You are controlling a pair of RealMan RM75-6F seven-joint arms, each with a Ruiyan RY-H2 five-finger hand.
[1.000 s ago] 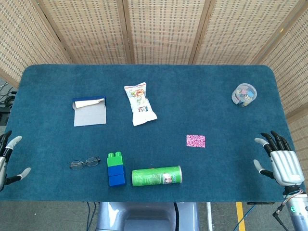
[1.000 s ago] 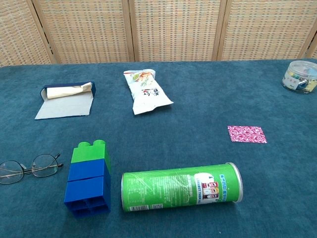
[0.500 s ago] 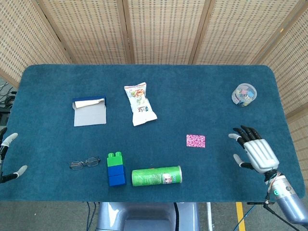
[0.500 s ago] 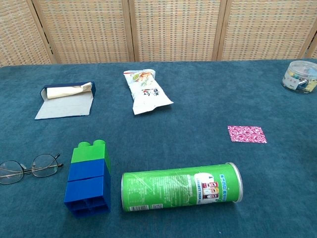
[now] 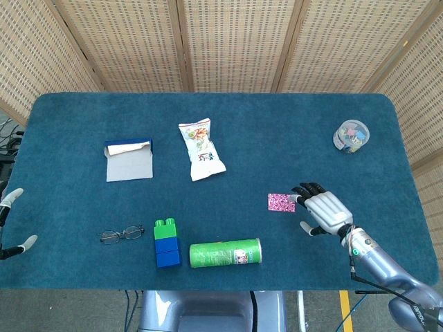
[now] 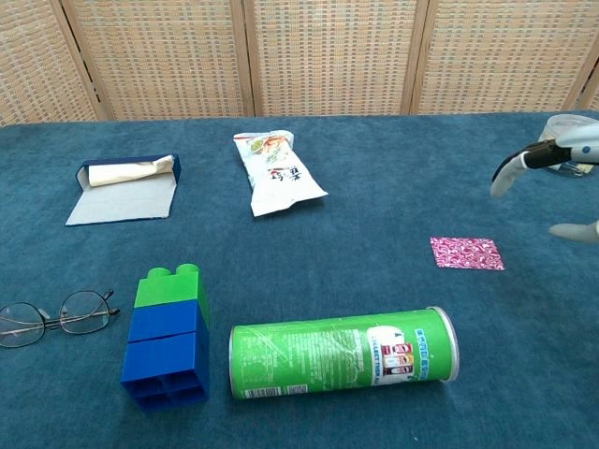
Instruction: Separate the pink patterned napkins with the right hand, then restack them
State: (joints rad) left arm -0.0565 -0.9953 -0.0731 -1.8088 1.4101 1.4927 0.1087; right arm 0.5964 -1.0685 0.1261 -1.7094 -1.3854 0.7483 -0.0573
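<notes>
Table (image 5: 277, 124): blue carpeted top, bearing everything below.
Right hand (image 5: 324, 211): empty, fingers spread; its dark fingertips (image 5: 304, 188) reach toward the napkins without plainly touching them. The chest view shows only fingers at the right edge.
Left hand (image 5: 8, 225): only fingertips in view at the table's left edge, apart, nothing between them.
Green snack canister (image 5: 226, 252): on its side, well apart from the right fingers, nearer the robot.
Snack packet (image 5: 201, 150): far beyond the fingertips, mid-table.
Pink patterned napkins (image 5: 281, 202): flat stack just beside the right fingertips, toward the table centre.
Handling (judgement): light, thin, limp and prone to sliding on the pile; layers likely cling.
Hold point (judgement): pinch the top sheet at the edge or corner nearest the fingers, peeling rather than lifting the whole stack.
</notes>
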